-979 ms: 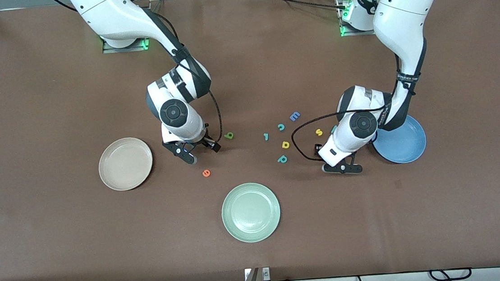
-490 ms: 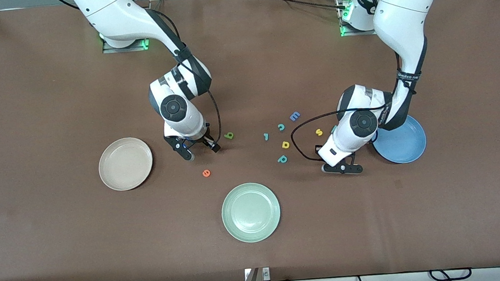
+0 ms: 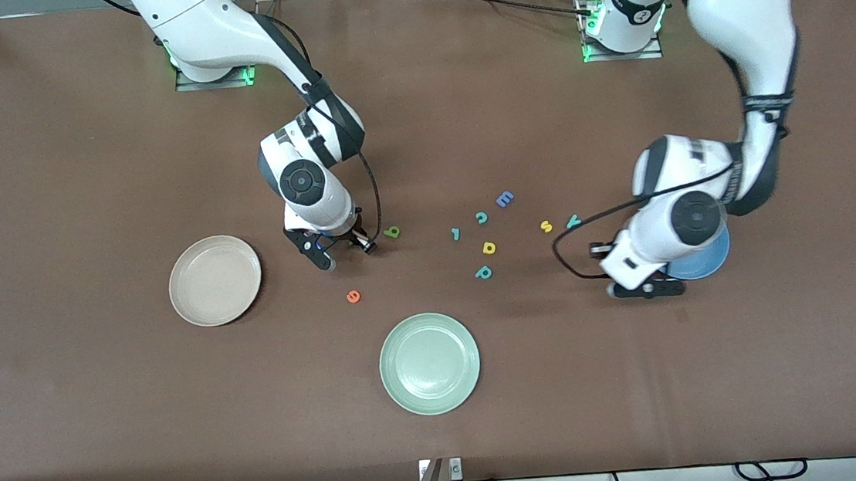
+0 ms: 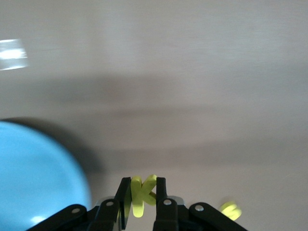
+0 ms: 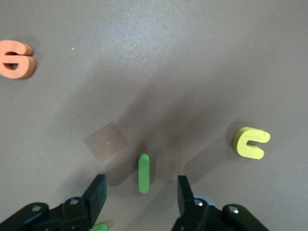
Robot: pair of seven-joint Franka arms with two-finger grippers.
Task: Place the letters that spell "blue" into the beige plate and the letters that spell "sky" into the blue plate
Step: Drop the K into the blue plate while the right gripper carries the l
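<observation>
My left gripper (image 3: 648, 290) is shut on the yellow "k" (image 4: 143, 195), held upright in the air over the table just beside the blue plate (image 3: 703, 264), most of which the arm hides. The yellow "s" (image 3: 546, 226) and teal "y" (image 3: 573, 221) lie on the table. My right gripper (image 3: 346, 255) is open and low, one finger on each side of the green bar "l" (image 5: 144, 172). Yellow "u" (image 5: 250, 142) lies beside it. Green "b" (image 3: 392, 232) and orange "e" (image 3: 353, 297) are close by. The beige plate (image 3: 214, 280) is bare.
A pale green plate (image 3: 429, 363) sits nearer the camera, mid-table. Between the arms lie a blue "E" (image 3: 504, 200), a teal "c" (image 3: 481, 217), a teal hooked piece (image 3: 456, 233), a yellow "d"-like letter (image 3: 489, 247) and a teal "p" (image 3: 483, 272).
My left gripper closed on the "k" and carried it toward the left arm's end, uncovering the "y". My right gripper shifted slightly farther from the camera and its fingers narrowed around the bar.
</observation>
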